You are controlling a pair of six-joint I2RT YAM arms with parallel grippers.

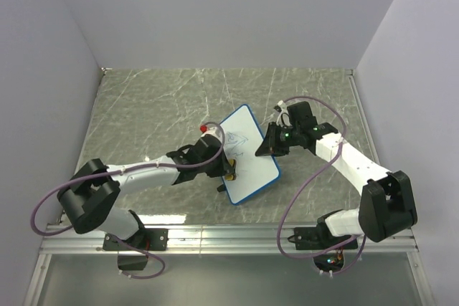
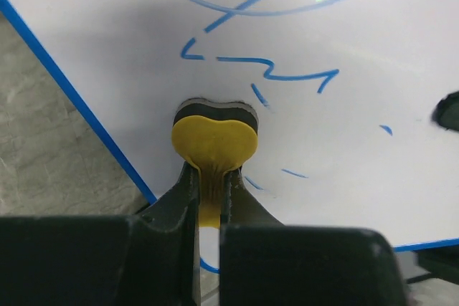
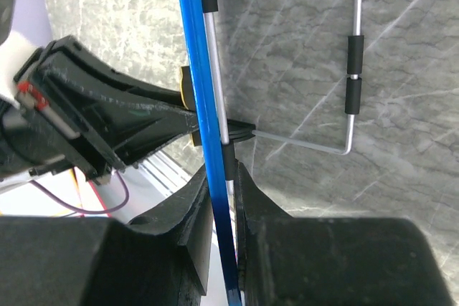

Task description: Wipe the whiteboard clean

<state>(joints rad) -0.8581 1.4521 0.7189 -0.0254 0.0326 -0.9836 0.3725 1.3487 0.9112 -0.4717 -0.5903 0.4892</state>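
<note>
The whiteboard (image 1: 251,159) is sitting near the middle of the grey marbled table (image 1: 143,105), turned at a slant between my two arms. From the overhead view I cannot tell how steeply it is leaning.

My right gripper (image 3: 223,177) is reaching in from the right. Its wrist camera is showing both fingers pinching the board's blue frame, with the jaws drawn narrow onto that edge. On the far side of the frame, a thin wire stand (image 3: 349,116) with black sleeves is jutting out over the table.

My left gripper (image 2: 208,180) is coming in from the left. Its jaws are closed tight on the stem of the yellow eraser (image 2: 214,141). The eraser's rounded head, backed by a dark pad, is pressing against the white surface close to the board's left blue edge. Blue scribbles (image 2: 276,73) are showing above the eraser, and a few short blue dashes are lying just to its right.
</note>
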